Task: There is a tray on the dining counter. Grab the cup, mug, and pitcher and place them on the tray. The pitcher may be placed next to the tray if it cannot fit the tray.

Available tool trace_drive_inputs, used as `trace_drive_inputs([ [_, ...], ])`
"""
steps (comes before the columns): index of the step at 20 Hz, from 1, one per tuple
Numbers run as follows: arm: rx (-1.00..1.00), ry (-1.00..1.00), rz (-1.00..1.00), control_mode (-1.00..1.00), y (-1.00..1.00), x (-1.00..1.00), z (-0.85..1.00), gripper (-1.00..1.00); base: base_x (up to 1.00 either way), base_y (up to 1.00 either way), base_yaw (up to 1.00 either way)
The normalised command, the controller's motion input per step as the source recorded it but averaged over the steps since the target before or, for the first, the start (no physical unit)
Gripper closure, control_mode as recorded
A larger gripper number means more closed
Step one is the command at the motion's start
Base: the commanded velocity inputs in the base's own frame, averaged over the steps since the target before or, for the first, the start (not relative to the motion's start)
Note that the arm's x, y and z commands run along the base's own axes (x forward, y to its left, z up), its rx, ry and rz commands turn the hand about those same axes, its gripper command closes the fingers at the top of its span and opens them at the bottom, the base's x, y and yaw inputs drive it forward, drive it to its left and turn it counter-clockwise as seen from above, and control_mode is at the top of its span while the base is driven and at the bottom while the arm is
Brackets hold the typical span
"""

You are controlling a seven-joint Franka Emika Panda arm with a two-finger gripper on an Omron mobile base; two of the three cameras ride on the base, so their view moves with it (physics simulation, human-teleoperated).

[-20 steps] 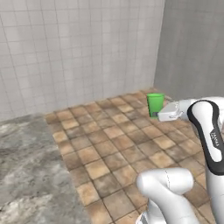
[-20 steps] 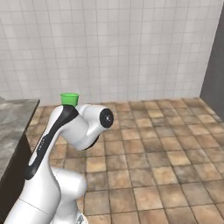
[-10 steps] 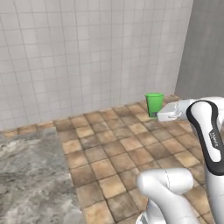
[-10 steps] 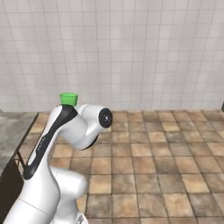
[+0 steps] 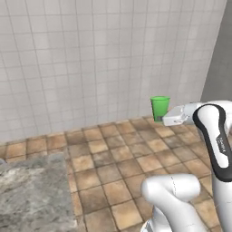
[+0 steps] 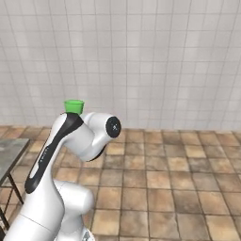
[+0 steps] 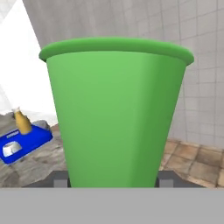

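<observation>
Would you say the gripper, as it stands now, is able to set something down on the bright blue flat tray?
Probably not yet: the gripper holds the green tapered cup, but the blue tray lies far off on the marbled counter.

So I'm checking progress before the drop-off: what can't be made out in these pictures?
- Gripper fingertips: hand view, behind the green cup they clamp.
- Blue tray, with the yellow-orange pitcher and white mug: hand view, too small to tell its free space, and cut by the left edge.
- Dining counter: left base view, cut by the edge.
</observation>
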Motion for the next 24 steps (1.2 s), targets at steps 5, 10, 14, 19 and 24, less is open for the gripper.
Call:
trace_drive_inputs([
  [5, 0.00, 0.00, 0.00, 1.00, 0.00, 0.00, 0.00, 1.00, 0.79, -0.21, 0.22],
  [10, 0.00, 0.00, 0.00, 1.00, 0.00, 0.00, 0.00, 1.00, 0.78, -0.18, 0.26],
  [14, 0.00, 0.00, 0.00, 1.00, 0.00, 0.00, 0.00, 1.00, 0.75, -0.12, 0.39],
  [19, 0.00, 0.00, 0.00, 1.00, 0.00, 0.00, 0.00, 1.00, 0.72, -0.08, 0.48],
  [24, 0.00, 0.00, 0.00, 1.00, 0.00, 0.00, 0.00, 1.00, 0.70, -0.07, 0.51],
])
